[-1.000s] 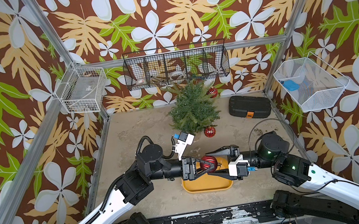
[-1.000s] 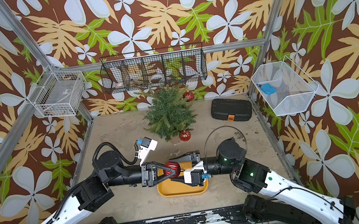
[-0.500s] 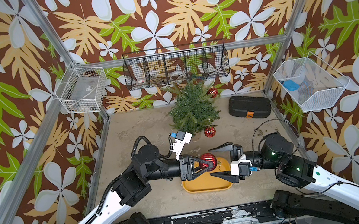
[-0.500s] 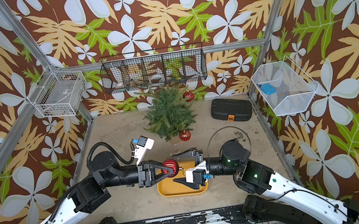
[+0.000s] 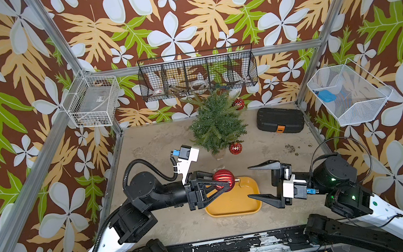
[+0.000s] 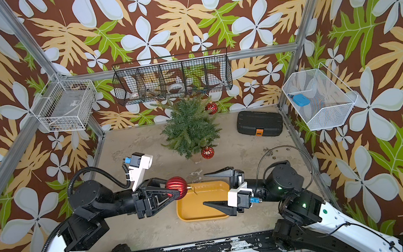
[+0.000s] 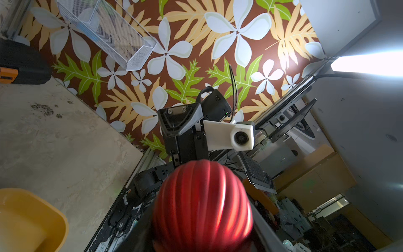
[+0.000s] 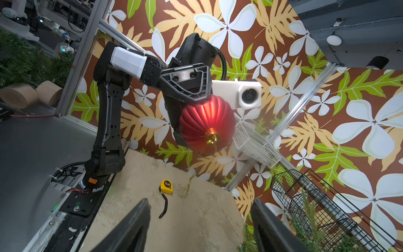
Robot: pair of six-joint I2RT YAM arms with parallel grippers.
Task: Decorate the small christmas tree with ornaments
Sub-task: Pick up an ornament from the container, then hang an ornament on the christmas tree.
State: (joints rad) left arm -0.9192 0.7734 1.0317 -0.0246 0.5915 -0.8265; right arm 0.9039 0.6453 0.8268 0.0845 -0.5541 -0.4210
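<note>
The small christmas tree [image 5: 217, 127] [image 6: 190, 131] stands at the back of the table. Two of the ornaments, red baubles with a gold lattice, hang on it: one up at its right [image 5: 238, 103], one low by its base [image 5: 235, 148]. My left gripper [image 5: 222, 183] [image 6: 175, 191] is shut on a ribbed red bauble [image 5: 224, 179] [image 7: 202, 207] [image 8: 207, 126], held above the left edge of a yellow tray [image 5: 234, 205]. Its gold cap [image 5: 237, 180] points at my right gripper [image 5: 249, 182] [image 8: 200, 203]. That gripper stands open and empty over the tray's right side, a short gap away.
A black case [image 5: 280, 121] lies at the back right. A black wire basket [image 5: 197, 73] hangs on the back wall just above the tree, and white wire baskets hang on the left [image 5: 94, 104] and right [image 5: 349, 95] walls. A yellow tape measure [image 8: 166, 186] lies on the table.
My right gripper has opened and drawn back to the right, away from the ribbed bauble. The left gripper keeps hold of the bauble and has shifted slightly left.
</note>
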